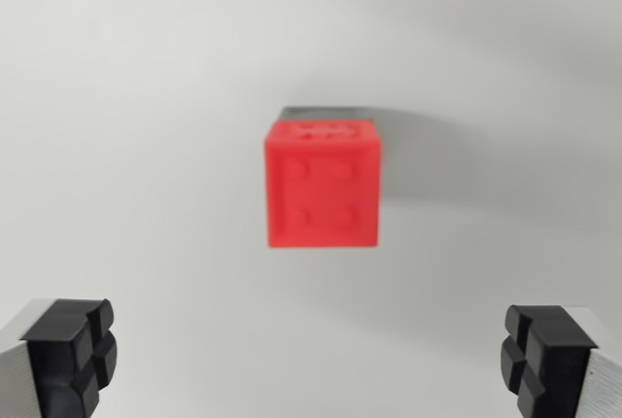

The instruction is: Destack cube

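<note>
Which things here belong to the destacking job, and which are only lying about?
For the job:
- red cube, studs on its faces
- gripper, open, holding nothing
- dark edge behind the cube, perhaps a second block, too hidden to tell

Lying about:
- nothing else on the white table

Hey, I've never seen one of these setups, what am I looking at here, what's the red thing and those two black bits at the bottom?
This single picture comes from a camera mounted on a robot arm's wrist, looking down at a pale surface. The two black bits are the fingertips of the robot's gripper, spread wide apart and holding nothing. The red thing is a red cube with round studs, a bit blurred. A thin dark edge peeks out behind its top; it may be another block underneath or only shadow, I cannot tell. Nothing else is visible on the surface.
</note>
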